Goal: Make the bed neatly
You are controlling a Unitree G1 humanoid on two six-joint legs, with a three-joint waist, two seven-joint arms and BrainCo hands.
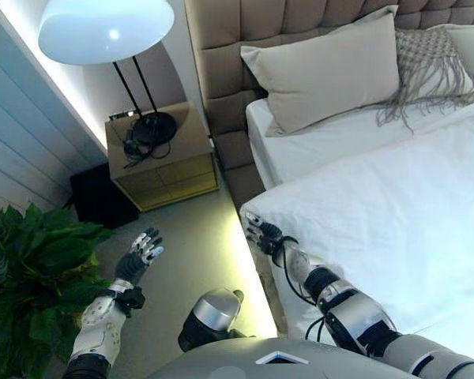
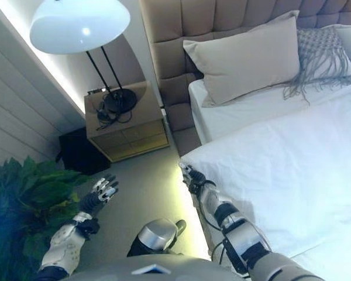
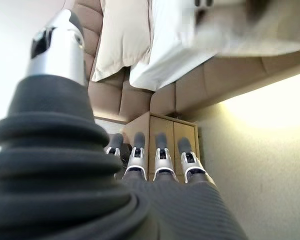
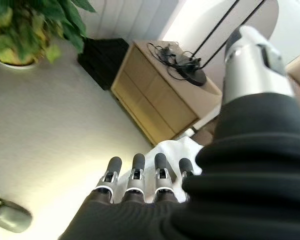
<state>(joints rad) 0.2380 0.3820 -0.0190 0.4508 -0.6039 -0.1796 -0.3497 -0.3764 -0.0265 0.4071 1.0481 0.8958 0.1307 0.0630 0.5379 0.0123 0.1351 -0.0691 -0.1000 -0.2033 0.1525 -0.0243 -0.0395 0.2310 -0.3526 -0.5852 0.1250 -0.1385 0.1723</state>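
Observation:
The bed has a white duvet (image 1: 395, 213) spread over it, with a strip of white sheet (image 1: 300, 150) bare below a beige pillow (image 1: 332, 75) and a fringed cushion (image 1: 430, 63) at the headboard. My right hand (image 1: 262, 234) lies at the duvet's near-left corner, at the bed's edge. In the right wrist view my right hand (image 4: 140, 195) has straight fingers over the white corner (image 4: 175, 147). My left hand (image 1: 138, 257) is open and empty, raised above the floor left of the bed; it also shows in the left wrist view (image 3: 155, 165).
A wooden nightstand (image 1: 162, 158) with a black-footed lamp (image 1: 107, 28) and cables stands left of the tufted headboard (image 1: 245, 31). A black box (image 1: 99, 197) sits beside it. A leafy plant (image 1: 31, 276) fills the lower left. Light glows along the bed's base.

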